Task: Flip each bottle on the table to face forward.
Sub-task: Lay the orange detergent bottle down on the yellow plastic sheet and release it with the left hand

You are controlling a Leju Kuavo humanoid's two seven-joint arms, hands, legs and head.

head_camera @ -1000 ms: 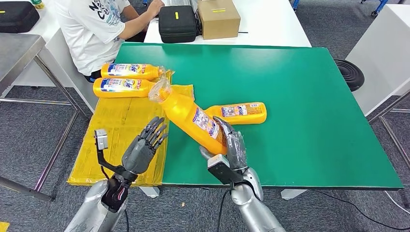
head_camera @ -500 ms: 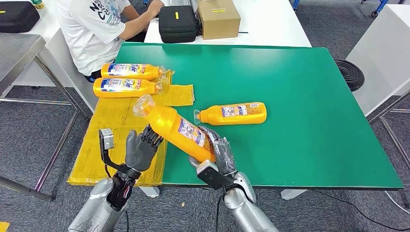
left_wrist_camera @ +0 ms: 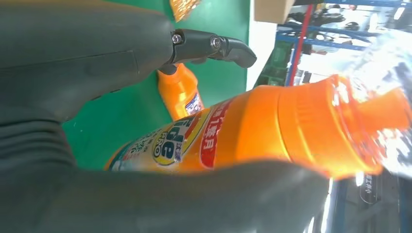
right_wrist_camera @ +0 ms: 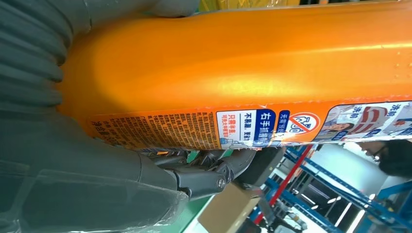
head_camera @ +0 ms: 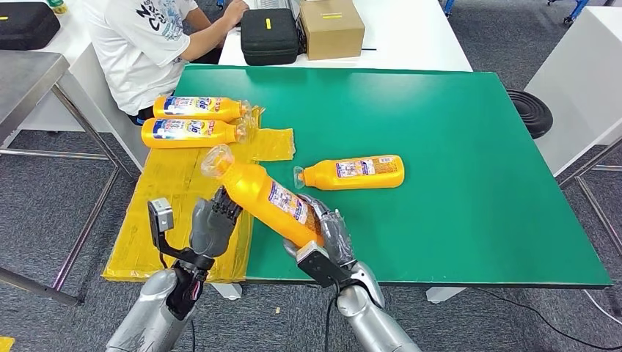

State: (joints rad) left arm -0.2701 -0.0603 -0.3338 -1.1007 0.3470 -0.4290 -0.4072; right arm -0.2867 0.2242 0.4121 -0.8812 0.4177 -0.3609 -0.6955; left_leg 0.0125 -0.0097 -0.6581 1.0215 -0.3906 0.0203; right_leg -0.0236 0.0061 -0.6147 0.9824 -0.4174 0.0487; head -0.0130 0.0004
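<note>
My right hand grips the base of an orange bottle and holds it tilted above the table's near left edge, its plastic-wrapped cap up and to the left. The small-print label shows in the right wrist view, where my right hand wraps the bottle. My left hand is under the bottle's upper half; its thumb lies along the bottle, and one finger stays apart from it. Another orange bottle lies on the green table. Two more bottles lie on the yellow sheet.
A person in a white shirt sits at the far left corner. A black case and a cardboard box stand on the white table behind. A black round object sits on the floor to the right.
The held bottle has swung left and lower, towards my left hand. My left hand, spread and apart a second ago, is now under the bottle's upper part.
</note>
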